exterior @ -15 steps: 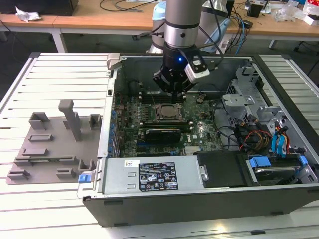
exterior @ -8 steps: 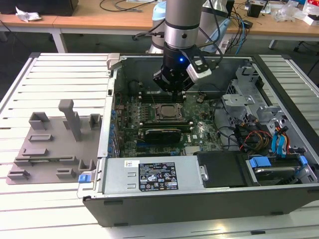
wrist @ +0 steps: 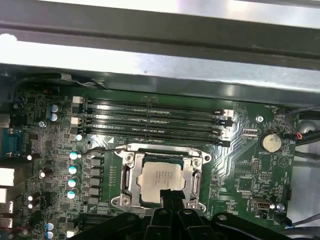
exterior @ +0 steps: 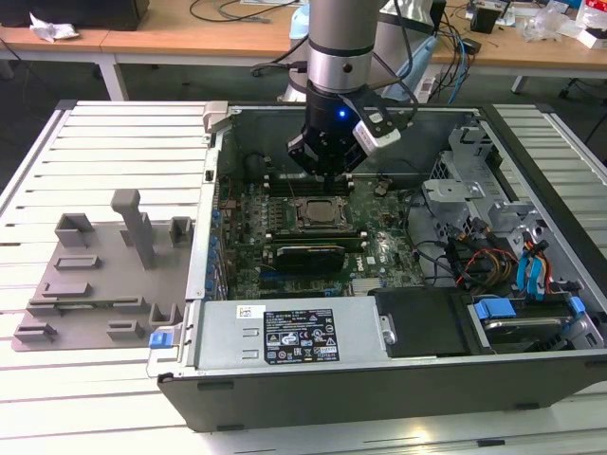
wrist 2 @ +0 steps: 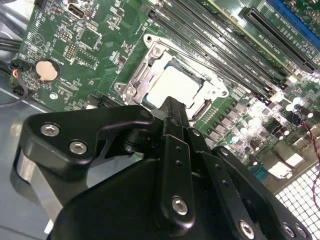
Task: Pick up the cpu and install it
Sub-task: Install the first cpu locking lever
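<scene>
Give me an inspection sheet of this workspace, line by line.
Surface: slatted white table carrying an open computer case.
Job's things: cpu lies in the socket frame on the motherboard.
Clutter: grey tray beside the case, at the exterior view's left.
Grippers: gripper above the socket, close to the cpu.
Cables: coloured wires inside the case.
Surroundings: wooden desks behind.

The arm stands near vertical, wrist down, its black pincer hanging low with fingers drawn together.

Bright overhead light (glare on metal)
</scene>
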